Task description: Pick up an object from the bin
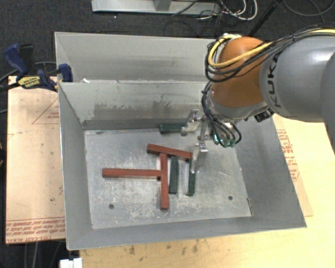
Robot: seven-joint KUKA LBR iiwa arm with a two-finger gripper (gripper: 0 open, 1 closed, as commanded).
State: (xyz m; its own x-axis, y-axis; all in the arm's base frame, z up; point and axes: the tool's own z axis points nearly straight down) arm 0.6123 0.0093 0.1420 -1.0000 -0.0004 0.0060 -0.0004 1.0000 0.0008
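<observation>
The arm (290, 77), nearest the lens, is extended in from the right over the bin (72, 149). Its claw (200, 152) is seen at the top end of a green stick (191, 184), just right of three crossed red bars (164, 183). How far it is open cannot be told. The stick is judged light, stiff and smooth, and best taken across its narrow width near mid-length, clear of a second green stick (173, 177).

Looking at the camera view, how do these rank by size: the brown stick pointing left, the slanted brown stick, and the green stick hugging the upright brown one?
Largest: left-pointing brown stick.
Next: slanted brown stick, somewhat shorter.
Smallest: green stick, clearly shortest.
</observation>
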